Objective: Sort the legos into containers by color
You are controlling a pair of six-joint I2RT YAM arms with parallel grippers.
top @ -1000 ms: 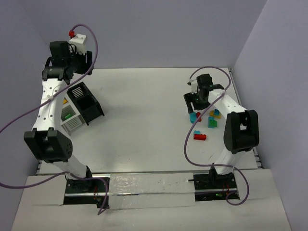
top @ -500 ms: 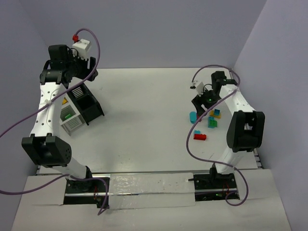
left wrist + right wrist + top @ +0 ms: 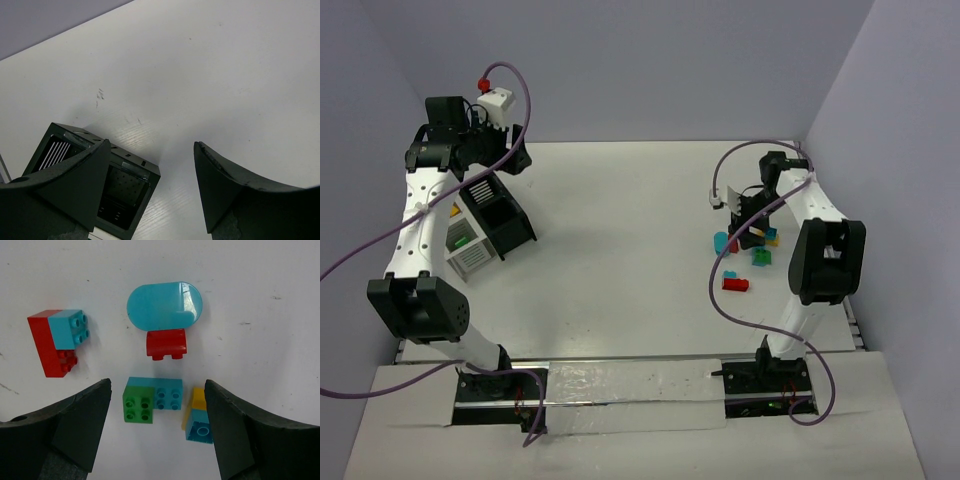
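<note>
My right claw hangs released and empty over the legos at the right of the table. In the wrist view a green-and-cyan brick lies between its spread fingers. My left claw, also released and holding nothing, hovers at the far left over the black container. It belongs to the cluster of containers, well apart from the loose bricks.

The cluster of bricks is tight, and that is the risk. A yellow-and-cyan piece lies just beside one finger, and as I come down I judge that finger may land on it or shove it. The brick between my fingers is two colours joined, so one grasp would carry both into one container. A small red piece and a cyan rounded plate touch each other just to its left, and a skewed closing could nudge them. Each brick is small against my fingers and may twist or slip.

A red-and-cyan brick lies apart on the near side. My right arm's purple cable loops close to it and might drag it. My left claw over the containers could block a drop.
</note>
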